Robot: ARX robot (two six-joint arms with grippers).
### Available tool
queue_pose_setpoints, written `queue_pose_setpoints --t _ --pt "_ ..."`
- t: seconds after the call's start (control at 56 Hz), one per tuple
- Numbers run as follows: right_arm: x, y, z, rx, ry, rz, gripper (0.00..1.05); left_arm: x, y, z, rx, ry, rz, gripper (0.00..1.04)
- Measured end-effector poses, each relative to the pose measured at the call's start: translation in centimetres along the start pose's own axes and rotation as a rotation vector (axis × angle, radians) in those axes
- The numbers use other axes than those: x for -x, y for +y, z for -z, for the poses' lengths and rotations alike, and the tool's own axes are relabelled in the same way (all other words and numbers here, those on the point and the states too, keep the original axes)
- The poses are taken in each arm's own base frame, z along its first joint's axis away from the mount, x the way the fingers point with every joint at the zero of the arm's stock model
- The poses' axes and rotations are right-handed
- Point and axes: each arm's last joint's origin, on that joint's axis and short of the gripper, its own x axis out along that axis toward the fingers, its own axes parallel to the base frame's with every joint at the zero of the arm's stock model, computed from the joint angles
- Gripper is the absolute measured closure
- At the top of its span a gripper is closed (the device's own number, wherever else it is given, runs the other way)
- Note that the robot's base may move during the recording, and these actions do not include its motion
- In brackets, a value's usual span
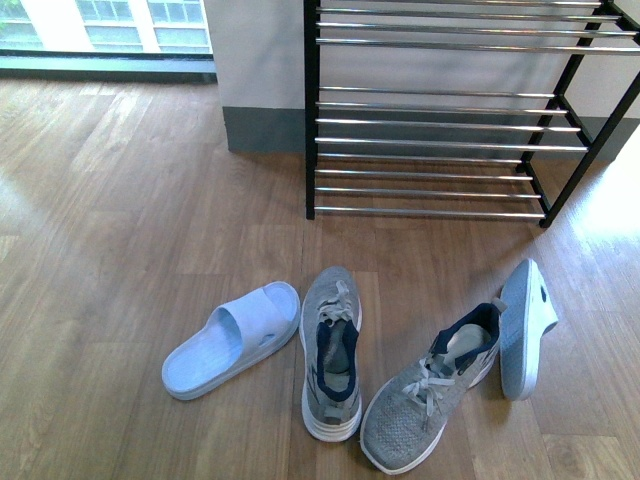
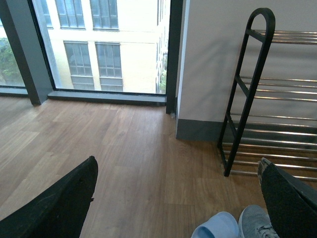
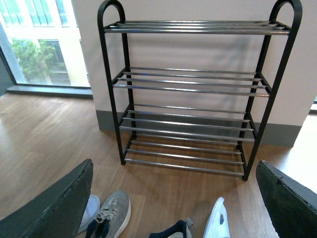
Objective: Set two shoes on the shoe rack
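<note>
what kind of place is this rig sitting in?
Probably a home or apartment entryway, though that is a guess. A tiered rack stands against the wall, shoes lie loose on the wood-look floor, and a tall window faces another building.

You see a shoe rack (image 1: pixel 440 143) of glossy chrome bars in a black metal frame, on a wood-grain plank floor (image 1: pixel 120 220) with a soft sheen. The straight sneaker (image 1: pixel 331 350) and the angled sneaker (image 1: pixel 425 400) are matt grey knit cloth with smooth white soles. The flat slide (image 1: pixel 232 340) and the tipped slide (image 1: pixel 525 330) look like smooth, matt, pale blue rubber.
</note>
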Motion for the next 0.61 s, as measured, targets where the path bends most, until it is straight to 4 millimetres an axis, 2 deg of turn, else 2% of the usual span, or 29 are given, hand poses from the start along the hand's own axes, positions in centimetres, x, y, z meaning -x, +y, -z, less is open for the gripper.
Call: queue_pose_setpoints --t 0.232,0.357,0.5,0.608 --pt "0.0 0.0 0.0 -0.006 0.007 0.009 0.09 0.0 0.0 0.0 0.0 0.0 0.0 0.09" --pt "-0.6 -0.1 0.4 -0.103 0.136 0.11 0.09 0.0 0.0 0.0 0.0 0.0 0.0 0.09" --pt "-3.2 0.4 -0.5 -0.156 0.22 0.149 0.09 0.0 0.0 0.0 0.0 0.0 0.0 0.09" --pt "-7.1 1.5 -0.6 -0.196 0.316 0.149 0.09 0.0 0.0 0.0 0.0 0.0 0.0 0.09"
